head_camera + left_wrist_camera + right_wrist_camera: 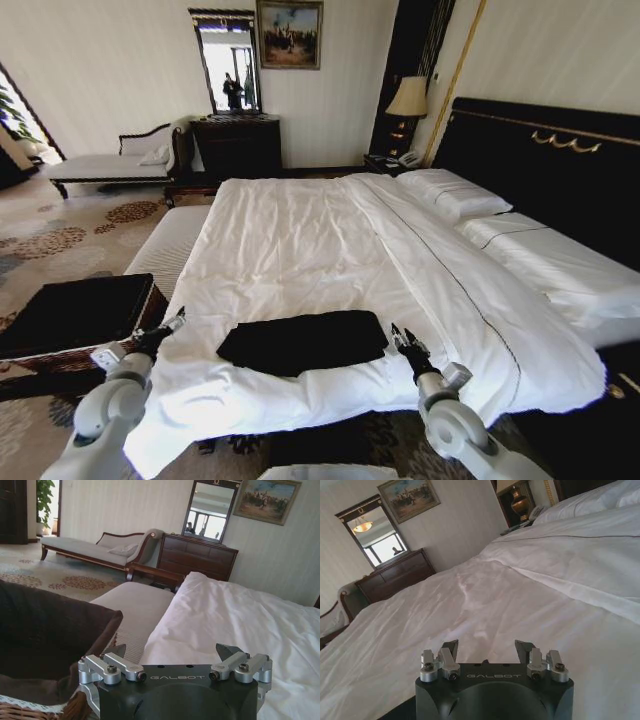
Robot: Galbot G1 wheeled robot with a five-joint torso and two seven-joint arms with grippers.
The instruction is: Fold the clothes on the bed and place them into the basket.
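Left gripper (176,322) nearest, poised at the bed's (300,240) foot edge, jaws parted and empty, basket (75,315) just beyond, folded black clothes (303,342) lying on white sheet between both grippers, right gripper (400,335) likewise parted, holding nothing.

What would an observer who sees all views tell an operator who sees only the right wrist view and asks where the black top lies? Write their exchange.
Observer: The black top lies flat on the bed near its foot edge, between the left gripper and the right gripper.
Operator: Where is the basket?
Observer: The basket stands on the bench at the robot's left, beside the bed and close to the left gripper.
Operator: Is the left gripper holding anything?
Observer: No, it is open and empty at the bed's edge.
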